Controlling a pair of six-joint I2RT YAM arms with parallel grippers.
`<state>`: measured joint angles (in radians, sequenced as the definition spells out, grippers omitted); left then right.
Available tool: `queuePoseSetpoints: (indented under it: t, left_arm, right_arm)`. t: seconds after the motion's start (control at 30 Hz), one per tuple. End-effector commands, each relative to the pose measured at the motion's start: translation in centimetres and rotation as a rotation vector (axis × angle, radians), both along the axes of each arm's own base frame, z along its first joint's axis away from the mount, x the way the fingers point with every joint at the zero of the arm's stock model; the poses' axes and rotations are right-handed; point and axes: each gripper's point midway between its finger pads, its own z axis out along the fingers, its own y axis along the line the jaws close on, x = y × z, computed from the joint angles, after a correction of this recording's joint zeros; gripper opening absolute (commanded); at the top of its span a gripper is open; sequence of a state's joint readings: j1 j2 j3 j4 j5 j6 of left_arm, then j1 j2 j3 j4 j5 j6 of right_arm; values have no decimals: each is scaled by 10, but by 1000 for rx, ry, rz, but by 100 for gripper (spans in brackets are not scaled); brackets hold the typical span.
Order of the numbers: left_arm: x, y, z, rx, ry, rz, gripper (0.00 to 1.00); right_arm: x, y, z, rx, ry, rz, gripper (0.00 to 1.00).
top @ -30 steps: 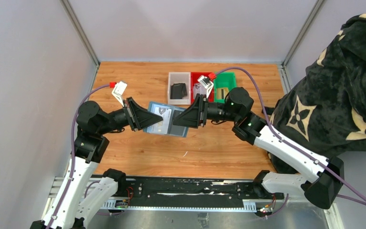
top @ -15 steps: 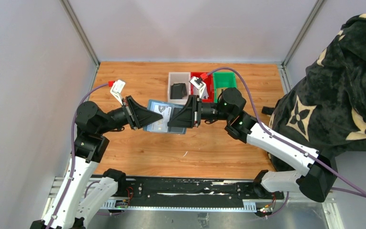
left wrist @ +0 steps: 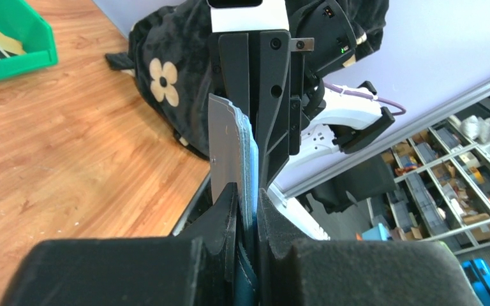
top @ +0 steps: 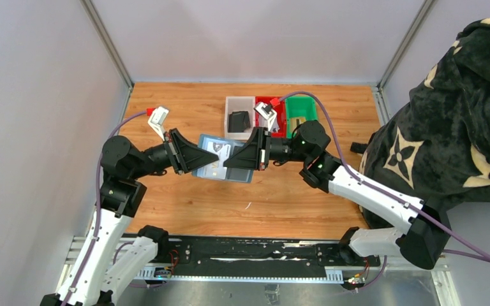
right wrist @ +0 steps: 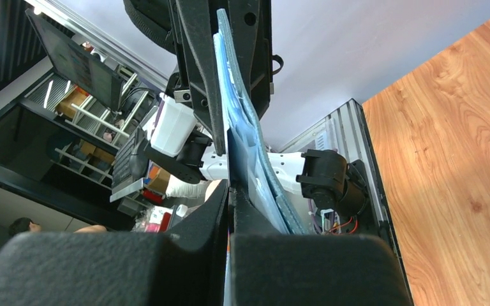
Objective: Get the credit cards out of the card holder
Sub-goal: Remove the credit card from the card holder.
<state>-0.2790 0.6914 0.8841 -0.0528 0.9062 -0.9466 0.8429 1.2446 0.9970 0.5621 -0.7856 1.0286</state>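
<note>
**Teal leather aloft, plastic yet to come free**

Both arms are on it. The card holder (top: 221, 162) hangs spread open above the bench (top: 281, 191), mid-scene between my two arms and touching no surface. My left gripper (top: 215, 153) has its jaws pinched tight on the left edge. The left wrist view shows teal hide sandwiched there, with the holder's own grey cover showing just beside it. My right gripper (top: 226, 164) comes in from the right, jaws closed to a sliver on thin pale-blue layers. Lining or card, I cannot tell which.

Progress, as I judge it: the holder is lifted and opened, but no card lies loose on the bench, so all the pulling-out is left to do.

The holder is a soft, stitched, floppy leaf; the card is stiff, slick and sharp-cornered. I expect the plastic to slide if I catch it cleanly, and the leather to buckle if I don't.

At the far side sit a white bin (top: 239, 99) with a black wallet (top: 238, 120) inside, and a green bin (top: 301, 100).
</note>
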Motion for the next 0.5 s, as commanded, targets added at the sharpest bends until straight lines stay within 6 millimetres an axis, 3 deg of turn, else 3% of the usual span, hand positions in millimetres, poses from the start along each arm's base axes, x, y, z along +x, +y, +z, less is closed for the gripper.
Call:
queuePoseSetpoints:
  t: [0.0, 0.47]
  left_arm:
    - [-7, -2, 8, -16, -18, -40, 10]
    - [-12, -1, 22, -41, -50, -44, 4]
  right_arm:
    - [-10, -12, 5, 41, -41, -4, 0]
    - [-12, -27, -7, 32, -57, -58, 0]
